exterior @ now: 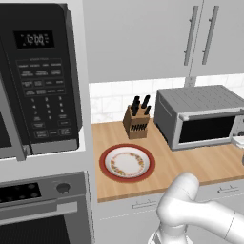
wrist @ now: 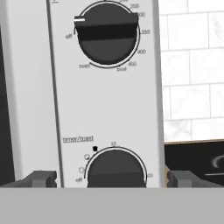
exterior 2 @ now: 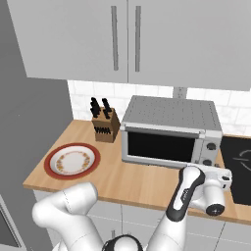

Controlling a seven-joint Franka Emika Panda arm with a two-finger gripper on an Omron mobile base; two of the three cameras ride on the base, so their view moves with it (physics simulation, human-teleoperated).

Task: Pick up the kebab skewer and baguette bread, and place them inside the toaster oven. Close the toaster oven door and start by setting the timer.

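Both of my gripper (wrist: 112, 178) tips are standing wide apart, straddling the stiff timer knob (wrist: 115, 168) on the toaster oven (exterior 2: 169, 131), best pinched across its ridge.

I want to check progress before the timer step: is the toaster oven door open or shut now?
Shut. The toaster oven door stands upright, flush against the front of the toaster oven, in both base views.

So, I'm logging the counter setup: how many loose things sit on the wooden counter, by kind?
Grey metal toaster oven: 1
Wooden knife block: 1
Red-rimmed round plate: 1
Total: 3
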